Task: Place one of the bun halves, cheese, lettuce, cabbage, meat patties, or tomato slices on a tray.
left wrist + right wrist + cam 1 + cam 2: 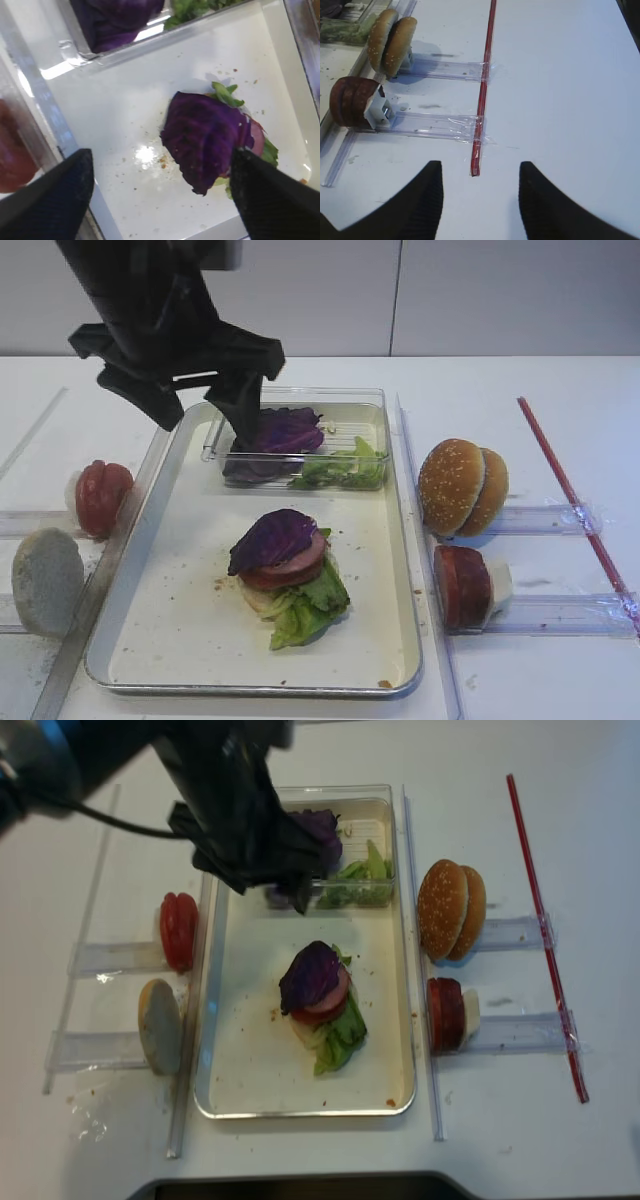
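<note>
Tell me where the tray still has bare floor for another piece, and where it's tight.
On the tray, bare floor lies left of the burger stack, toward the left rim, and along the front rim below it. A narrower strip runs between the stack and the clear box. The back end is crowded: the box fills it, with the open left hand above.

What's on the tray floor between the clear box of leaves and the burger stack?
Nothing but bare cream floor with a few crumbs on the tray, between the clear box and the stack; clearest in the high view.
</note>
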